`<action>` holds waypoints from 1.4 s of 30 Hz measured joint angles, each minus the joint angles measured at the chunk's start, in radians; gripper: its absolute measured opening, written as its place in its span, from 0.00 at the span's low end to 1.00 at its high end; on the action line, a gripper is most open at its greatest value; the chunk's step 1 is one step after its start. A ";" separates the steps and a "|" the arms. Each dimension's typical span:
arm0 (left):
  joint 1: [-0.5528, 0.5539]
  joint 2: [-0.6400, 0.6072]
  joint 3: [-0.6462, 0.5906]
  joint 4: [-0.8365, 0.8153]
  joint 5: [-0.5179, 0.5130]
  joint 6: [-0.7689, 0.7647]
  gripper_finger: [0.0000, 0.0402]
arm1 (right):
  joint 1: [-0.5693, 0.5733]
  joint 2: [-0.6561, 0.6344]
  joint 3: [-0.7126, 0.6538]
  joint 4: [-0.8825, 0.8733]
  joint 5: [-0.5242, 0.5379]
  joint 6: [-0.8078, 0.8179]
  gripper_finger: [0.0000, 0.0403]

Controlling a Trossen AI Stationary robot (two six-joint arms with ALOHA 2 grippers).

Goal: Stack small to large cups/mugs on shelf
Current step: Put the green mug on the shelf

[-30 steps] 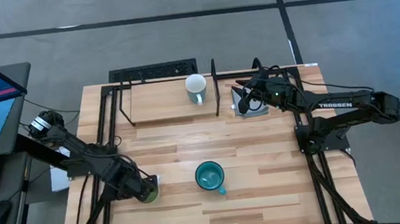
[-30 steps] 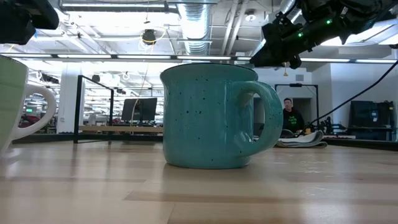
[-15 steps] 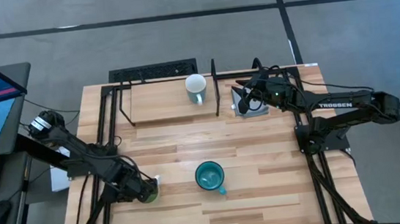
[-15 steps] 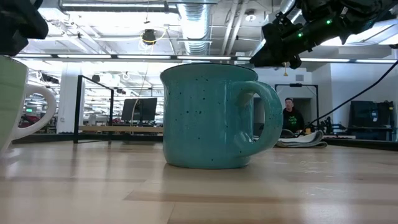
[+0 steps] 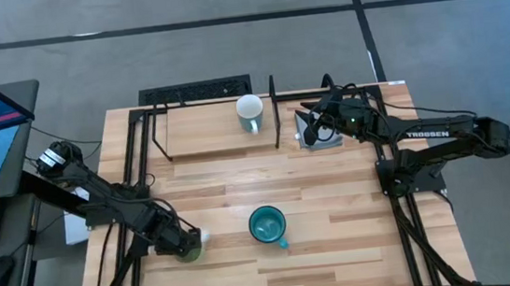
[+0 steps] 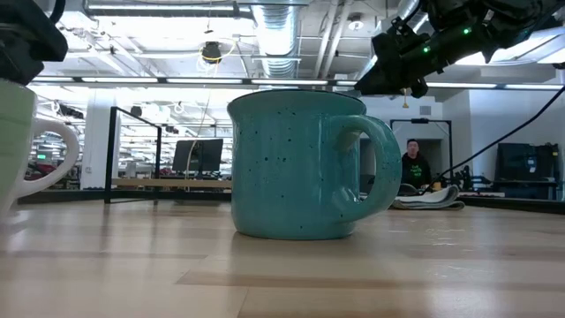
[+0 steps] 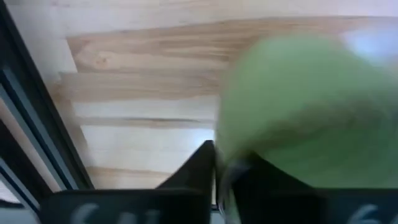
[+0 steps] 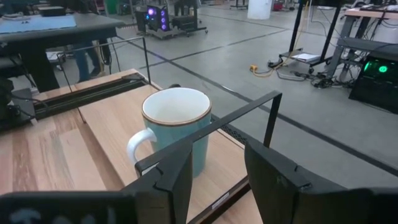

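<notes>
My left end effector (image 5: 186,245) sits at the near left of the counter (image 5: 340,247), its fingers (image 7: 193,171) clamped on the rim of the green mug (image 5: 190,247) — one finger outside the wall, one inside, as the left wrist view shows. In the low view that mug (image 6: 22,146) stands at the picture's left edge, handle toward the middle, base out of sight. The teal mug (image 5: 268,224) stands upright and free on the counter just beside it, toward the middle, handle pointing to the near edge. My right end effector (image 5: 312,128) hovers at the far right, just outside the shelf's (image 5: 202,129) upright black post (image 8: 268,121), fingers (image 8: 171,180) parted and holding nothing. The white mug (image 5: 250,109) stands upright on the shelf board near that post — its handle faces the near side of the shelf. Beyond the counter, a person (image 6: 412,168) is in the room's background.
</notes>
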 joint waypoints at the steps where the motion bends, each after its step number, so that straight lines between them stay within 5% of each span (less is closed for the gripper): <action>1: 0.000 0.000 0.000 -0.001 -0.002 0.018 0.05 | 0.000 0.000 0.000 0.000 0.000 0.002 0.41; 14: 0.073 -0.003 0.004 -0.081 -0.153 0.561 0.02 | 0.000 0.000 0.000 -0.007 0.000 0.003 0.41; 29: 0.415 0.003 0.036 -0.103 -0.349 1.164 0.01 | 0.000 0.000 0.000 -0.006 0.000 0.004 0.41; 42: 0.758 0.002 0.260 -0.099 -0.274 1.740 0.01 | 0.000 0.000 0.000 -0.021 0.000 0.020 0.41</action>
